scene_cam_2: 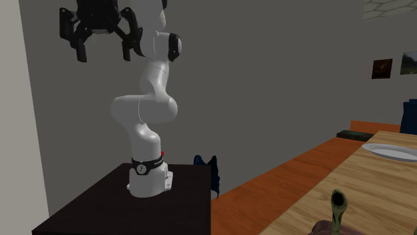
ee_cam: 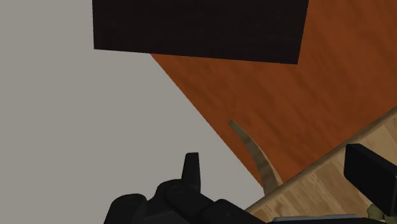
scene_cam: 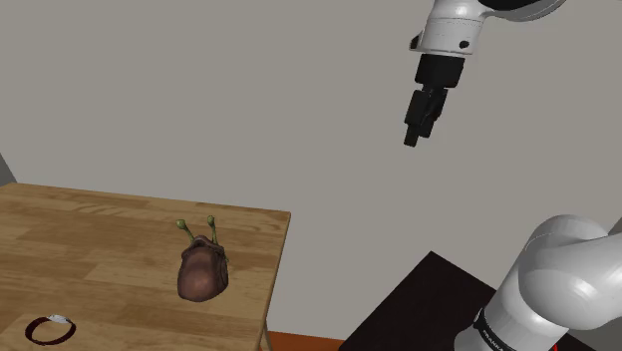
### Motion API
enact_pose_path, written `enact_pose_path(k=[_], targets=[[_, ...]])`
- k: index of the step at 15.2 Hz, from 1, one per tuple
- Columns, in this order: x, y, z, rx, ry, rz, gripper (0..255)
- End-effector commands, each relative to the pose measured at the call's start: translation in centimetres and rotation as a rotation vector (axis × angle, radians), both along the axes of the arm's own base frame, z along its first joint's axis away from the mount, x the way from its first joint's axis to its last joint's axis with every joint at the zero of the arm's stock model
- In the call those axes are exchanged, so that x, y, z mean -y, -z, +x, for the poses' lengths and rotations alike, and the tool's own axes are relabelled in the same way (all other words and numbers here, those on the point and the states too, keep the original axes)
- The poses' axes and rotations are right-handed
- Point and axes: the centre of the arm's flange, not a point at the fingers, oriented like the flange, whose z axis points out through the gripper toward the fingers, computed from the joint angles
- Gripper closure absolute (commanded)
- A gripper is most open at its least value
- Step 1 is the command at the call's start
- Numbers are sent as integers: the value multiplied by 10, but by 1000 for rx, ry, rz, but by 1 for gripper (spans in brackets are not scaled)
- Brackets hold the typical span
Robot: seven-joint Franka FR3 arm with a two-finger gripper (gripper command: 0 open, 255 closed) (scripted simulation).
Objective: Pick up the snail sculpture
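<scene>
end effector (scene_cam_2: 103, 55): fingers apart, high in open air | snail sculpture (scene_cam: 202, 271): near table (scene_cam: 100, 239) edge

End effector (ee_cam: 275, 164): two black fingers (ee_cam: 191, 170) stand well apart. Beyond them, red-brown wood floor (ee_cam: 286, 89) meets a grey wall (ee_cam: 70, 127) along a diagonal. Dark box stand (ee_cam: 197, 28) sits farther off, on the floor. Light wood surface (ee_cam: 318, 194) lies just beside one finger. A thin tan strip (ee_cam: 253, 149) curves from its edge across the floor.
</scene>
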Motion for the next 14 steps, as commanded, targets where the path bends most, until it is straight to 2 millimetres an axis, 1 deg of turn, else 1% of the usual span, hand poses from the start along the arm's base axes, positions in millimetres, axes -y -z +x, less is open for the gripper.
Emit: enact_pose_path(k=[1,14], targets=[[0,0,0,0,0,0,0],[-154,40,88,29,-67,-97,0]])
